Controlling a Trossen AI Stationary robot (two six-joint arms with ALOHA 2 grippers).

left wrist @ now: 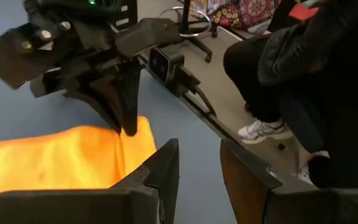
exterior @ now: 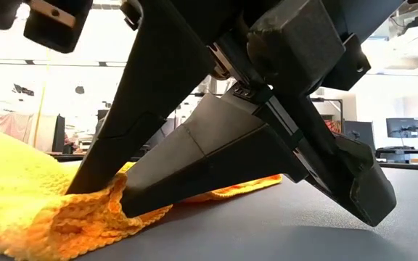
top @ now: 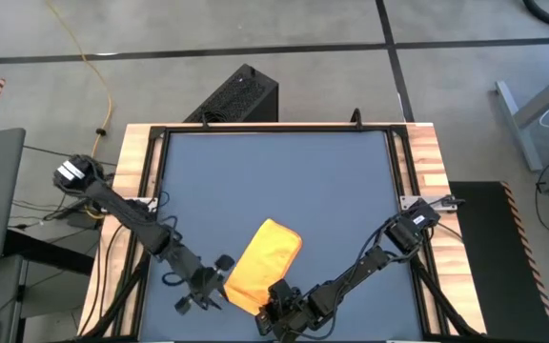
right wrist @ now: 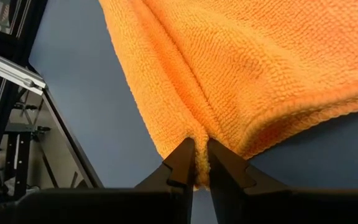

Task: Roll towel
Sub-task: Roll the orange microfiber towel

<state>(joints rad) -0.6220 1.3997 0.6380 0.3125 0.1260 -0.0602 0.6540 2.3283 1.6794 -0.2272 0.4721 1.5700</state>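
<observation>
While the towel [top: 263, 264] lies folded on the near middle of the dark blue table [top: 274, 181], slanting from its far right end toward its near left end, both arms are gathered at its near edge. Right gripper [top: 276, 307]: positioned at the towel's near corner, fingers brought almost together, with a narrow ridge of yellow cloth pinched between the fingertips [right wrist: 185, 163]. The right wrist view confirms the fabric puckering into that pinch, the rest of the towel [right wrist: 253, 68] spreading flat beyond it. The low view shows the same fingers [exterior: 194, 163] pressed down onto the towel's edge [exterior: 49, 210], where the cloth bunches against the tabletop.

Left gripper [top: 210, 283]: positioned just beside the towel's near left edge, fingers [left wrist: 160, 177] parted by a small gap, nothing between them. It does not touch the cloth. In the left wrist view the towel [left wrist: 61, 158] lies beyond those fingers, and the right gripper [left wrist: 128, 121] stands on its corner.

A seated person [left wrist: 303, 81] in dark clothing and white shoes is visible beyond the table's edge.
</observation>
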